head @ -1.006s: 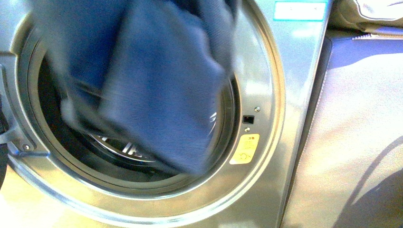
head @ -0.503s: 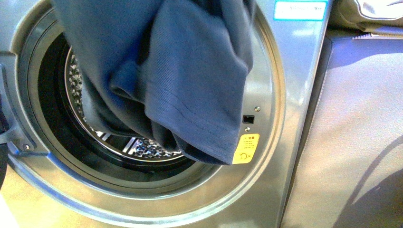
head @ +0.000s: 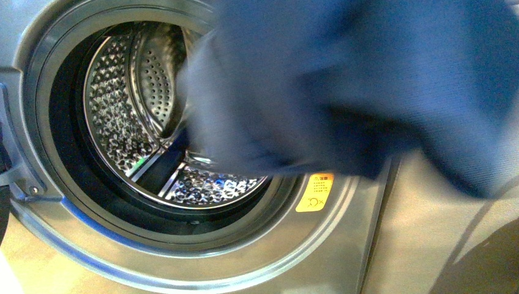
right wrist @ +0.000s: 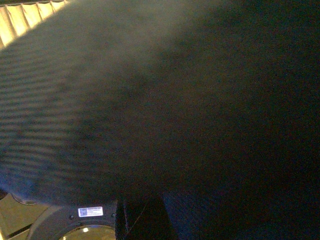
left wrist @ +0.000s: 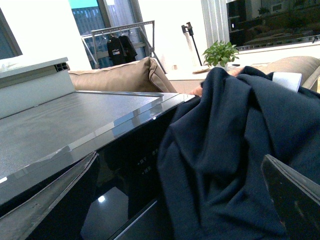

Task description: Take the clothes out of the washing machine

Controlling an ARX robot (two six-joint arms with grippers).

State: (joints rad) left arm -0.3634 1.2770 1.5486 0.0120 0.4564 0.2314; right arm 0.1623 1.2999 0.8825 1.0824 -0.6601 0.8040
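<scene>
The washing machine [head: 343,245] fills the front view, its porthole open and the perforated steel drum [head: 134,104] bare to sight. The navy clothes [head: 367,86] hang blurred across the upper right, in front of the machine's right side. In the right wrist view the clothes [right wrist: 175,110] cover nearly everything; my right gripper [right wrist: 150,222] is shut on them and shows only as a dark finger. My left gripper [left wrist: 175,200] is open above the machine's top [left wrist: 75,120], its fingers [left wrist: 50,200] wide apart, with the clothes [left wrist: 240,140] draped just beyond them.
A yellow warning sticker [head: 314,192] sits on the door frame's right. A beige cushion [left wrist: 125,75] and a potted plant [left wrist: 220,50] lie behind the machine. A round door edge with a white label [right wrist: 90,211] shows under the fabric.
The clothes have swung from in front of the drum opening up and to the right, uncovering the drum.
</scene>
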